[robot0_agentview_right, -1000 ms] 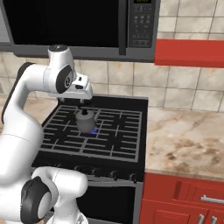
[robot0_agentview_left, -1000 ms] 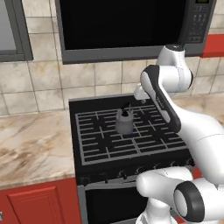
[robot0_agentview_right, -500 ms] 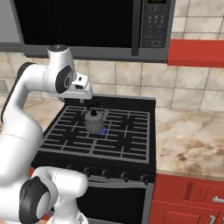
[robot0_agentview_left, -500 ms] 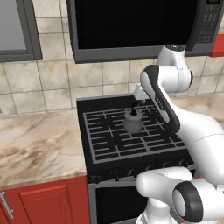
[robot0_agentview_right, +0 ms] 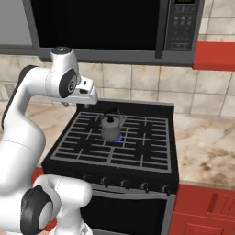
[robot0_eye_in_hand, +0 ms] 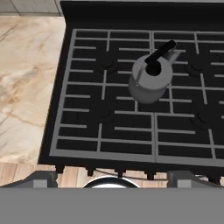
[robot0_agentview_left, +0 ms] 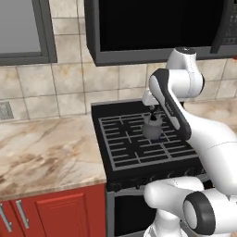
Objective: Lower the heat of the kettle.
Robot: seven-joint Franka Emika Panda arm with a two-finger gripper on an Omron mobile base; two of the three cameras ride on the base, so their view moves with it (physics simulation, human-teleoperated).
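The small grey kettle (robot0_agentview_left: 152,127) with its black arched handle stands upright near the middle of the black stove grate (robot0_agentview_left: 125,148). A blue flame (robot0_agentview_right: 119,138) shows at the kettle's (robot0_agentview_right: 110,129) base. My gripper (robot0_agentview_right: 88,96) hangs above the stove's front left part, up and to the left of the kettle, not touching it. In the hand view the kettle (robot0_eye_in_hand: 150,78) sits right of centre. My gripper (robot0_eye_in_hand: 113,177) is open, its fingertips (robot0_eye_in_hand: 43,177) far apart with nothing between them. A row of stove knobs (robot0_agentview_right: 124,183) lines the front panel.
A black microwave (robot0_agentview_right: 105,23) hangs over the stove. Marble counter lies left (robot0_agentview_left: 41,148) and right (robot0_agentview_right: 206,142) of the stove, with red cabinets (robot0_agentview_left: 60,213) below. A tiled wall (robot0_agentview_left: 69,88) is behind.
The whole picture has shifted right as the base drove. The arm keeps its pose over the stove. The kettle has not moved on the grate.
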